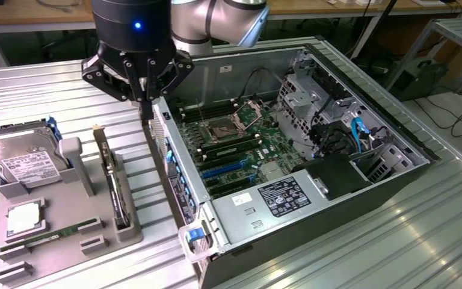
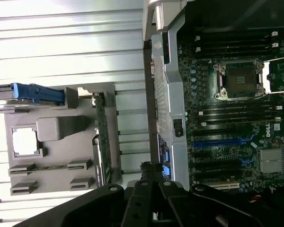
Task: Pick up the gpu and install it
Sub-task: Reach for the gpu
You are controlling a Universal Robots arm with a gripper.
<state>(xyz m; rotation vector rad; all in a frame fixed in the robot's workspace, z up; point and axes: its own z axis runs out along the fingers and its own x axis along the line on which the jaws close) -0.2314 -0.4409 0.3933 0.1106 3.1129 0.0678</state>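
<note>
Black fingers (image 1: 144,103) of the gripper (image 1: 147,117) are pressing together, clenched on nothing. They are hanging just over the rear wall of the open computer case (image 1: 223,72). The gpu (image 1: 117,183) is standing on edge in a slot of the grey holder (image 1: 62,211), just beside the case on the exterior view's left and apart from the gripper. A hard drive (image 1: 22,159) is sitting in the same holder, on the ribbed metal table (image 1: 391,241).
</note>
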